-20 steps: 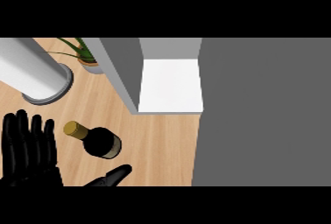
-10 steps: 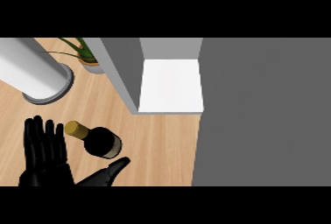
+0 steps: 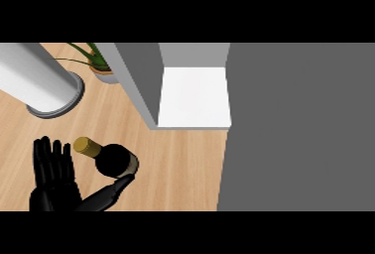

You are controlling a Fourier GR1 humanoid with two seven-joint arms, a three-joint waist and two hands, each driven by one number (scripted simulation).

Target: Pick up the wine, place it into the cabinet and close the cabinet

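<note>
**Left hand open beside wine: grasp not yet made**

Left hand (image 3: 57, 192) occupies the lower left of the frame, its fingers (image 3: 51, 158) straight and pointing toward the top of the frame, with the thumb (image 3: 116, 188) spread out to the right. The hand holds nothing. The right hand is not in view.

1. Task object. The wine (image 3: 115, 158), a dark bottle with a gold cap (image 3: 86, 146), stands on the wooden counter (image 3: 183, 163) in the lower left of the frame. It sits between the fingers and the thumb. The thumb tip is at the bottle's lower edge; whether it touches cannot be told.
2. Destination. The cabinet (image 3: 194, 96) is at upper centre, well apart from the bottle. Its white interior is exposed, so it is judged open. A grey panel (image 3: 139, 82) on its left is probably its side wall.
3. Surroundings. A pale cylinder (image 3: 40, 84) and a potted plant (image 3: 102, 69) stand at upper left.

Progress assessment: no stage is complete. Remaining: close the hand on the bottle, lift, place it in the cabinet, close the door.
</note>
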